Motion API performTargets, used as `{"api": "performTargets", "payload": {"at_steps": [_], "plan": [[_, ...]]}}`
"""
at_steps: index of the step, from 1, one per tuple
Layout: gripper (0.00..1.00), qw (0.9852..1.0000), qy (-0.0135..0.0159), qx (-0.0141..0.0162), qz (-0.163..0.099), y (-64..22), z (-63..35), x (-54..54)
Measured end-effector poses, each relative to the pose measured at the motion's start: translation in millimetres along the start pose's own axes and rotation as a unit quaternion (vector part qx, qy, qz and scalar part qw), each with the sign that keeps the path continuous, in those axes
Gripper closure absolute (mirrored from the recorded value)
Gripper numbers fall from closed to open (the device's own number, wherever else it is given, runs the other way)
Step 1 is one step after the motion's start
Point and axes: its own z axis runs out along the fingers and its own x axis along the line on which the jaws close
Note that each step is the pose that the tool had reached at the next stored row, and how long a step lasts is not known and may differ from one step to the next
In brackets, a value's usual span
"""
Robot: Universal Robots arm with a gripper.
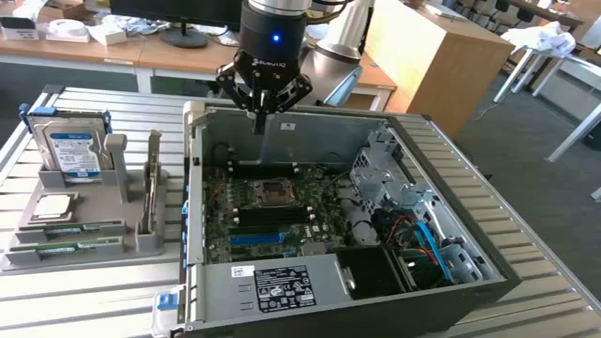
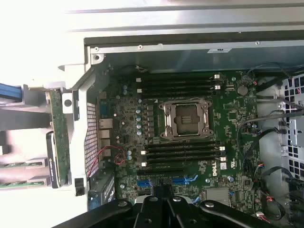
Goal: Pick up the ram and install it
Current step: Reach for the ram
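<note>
While the ram (image 1: 70,227) lies flat in the holder (image 1: 94,262), the gripper (image 1: 260,127) is shut on nothing over the case (image 1: 319,141).

The ram is seen in a slot of the grey holder, to the exterior view's left of the case, and a like green stick (image 1: 66,248) is laid just beside it, nearer the camera. A hard drive (image 1: 73,151) is stood upright at the holder's far end, and a thin card (image 1: 150,176) is stood on edge along the side nearest the case. The gripper is well apart from the ram; its fingers are pressed together with nothing between them, above the far wall of the open case. Below it the motherboard (image 2: 237,161) is exposed, its CPU socket (image 2: 184,118) flanked by black memory slots (image 2: 180,152).
</note>
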Motion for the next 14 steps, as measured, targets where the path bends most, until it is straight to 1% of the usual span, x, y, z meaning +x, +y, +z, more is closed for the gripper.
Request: {"api": "performTargets", "payload": {"at_steps": [10, 14], "plan": [[0.9, 1.0, 0.0, 0.0, 0.0, 0.0, 0.0, 0.2], [0.9, 1.0, 0.0, 0.0, 0.0, -0.2, -0.1, 2.4]]}}
